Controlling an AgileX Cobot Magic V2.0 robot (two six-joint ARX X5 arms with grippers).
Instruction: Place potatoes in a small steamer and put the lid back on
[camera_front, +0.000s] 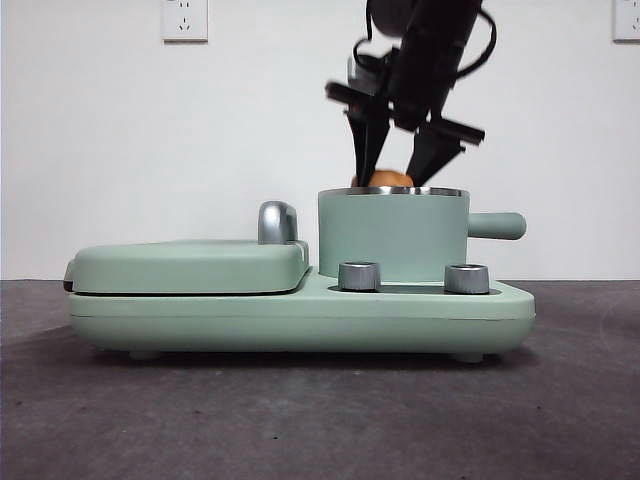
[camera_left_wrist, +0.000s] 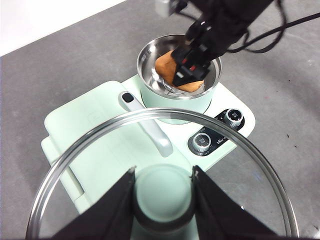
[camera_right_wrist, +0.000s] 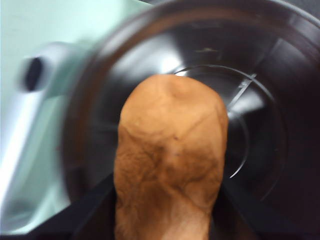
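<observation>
The potato (camera_right_wrist: 170, 160) is held between the jaws of the right gripper (camera_front: 400, 160) directly over the mouth of the small steamer (camera_front: 392, 236), its lower part already below the steel rim and only its top showing above the rim in the front view. In the left wrist view the potato hangs inside the rim, above the steel rack at the steamer's bottom; whether it touches that rack cannot be told. The step in hand is judged to be the lowering of the potato into the steamer.

The lid (camera_left_wrist: 160, 150) is held by its mint-green knob in the left gripper (camera_left_wrist: 162, 200), raised well apart from the steamer and off to the side of the griddle's silver handle (camera_left_wrist: 147, 125).

Next, the potato is to be set down, the right jaws opened and that arm lifted clear of the steamer. Only then can the lid be carried over the rim and centred on it.
</observation>
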